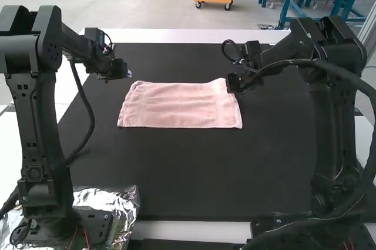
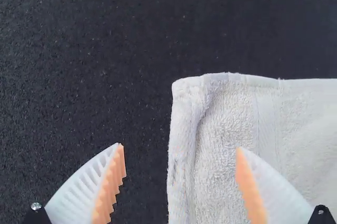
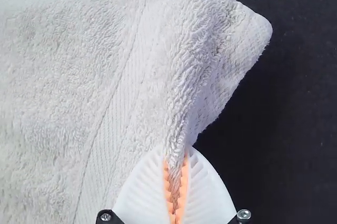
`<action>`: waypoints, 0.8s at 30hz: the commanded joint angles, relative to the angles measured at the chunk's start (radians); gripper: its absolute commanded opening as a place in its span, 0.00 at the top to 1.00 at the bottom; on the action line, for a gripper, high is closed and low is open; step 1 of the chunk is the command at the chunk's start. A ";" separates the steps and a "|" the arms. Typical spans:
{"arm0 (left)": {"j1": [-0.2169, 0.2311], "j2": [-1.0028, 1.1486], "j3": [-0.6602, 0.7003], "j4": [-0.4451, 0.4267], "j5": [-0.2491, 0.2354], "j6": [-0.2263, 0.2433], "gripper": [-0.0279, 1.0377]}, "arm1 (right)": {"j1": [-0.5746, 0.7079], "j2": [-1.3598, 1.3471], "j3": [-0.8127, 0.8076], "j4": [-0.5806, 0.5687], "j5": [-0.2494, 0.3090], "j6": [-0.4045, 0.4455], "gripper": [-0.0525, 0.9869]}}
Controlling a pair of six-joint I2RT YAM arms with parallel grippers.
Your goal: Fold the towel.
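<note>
R hand (image 3: 176,156) closed on R edge of towel (image 1: 176,107), prob. for a matched two-end lift; L hand (image 2: 180,149) wide open, empty, astride L edge. Towel mostly flat on mat (image 1: 182,173).

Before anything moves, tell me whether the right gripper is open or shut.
Shut: the right gripper pinches a ridge of the towel between its pads.
</note>
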 commanded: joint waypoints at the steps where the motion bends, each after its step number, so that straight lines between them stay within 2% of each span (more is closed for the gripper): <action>1: -0.018 -0.031 -0.008 0.021 0.003 0.005 0.20 | 0.006 -0.031 -0.002 0.009 -0.012 0.008 0.97; 5: -0.028 -0.008 -0.008 0.024 -0.002 0.004 0.20 | 0.006 -0.031 -0.002 0.012 -0.012 0.010 0.97; 9: -0.032 0.020 -0.011 0.008 -0.013 0.002 0.12 | 0.006 -0.031 -0.001 0.014 -0.012 0.010 0.97; 17: -0.051 0.064 -0.013 0.005 -0.076 0.001 0.08 | -0.002 -0.020 -0.001 0.017 -0.015 0.008 0.97; 23: -0.052 0.099 -0.016 0.001 -0.092 -0.001 0.08 | -0.002 -0.006 -0.001 0.023 -0.015 0.008 0.97; 24: -0.052 0.104 -0.017 -0.001 -0.108 -0.001 0.09 | -0.002 -0.005 -0.001 0.025 -0.015 0.008 0.97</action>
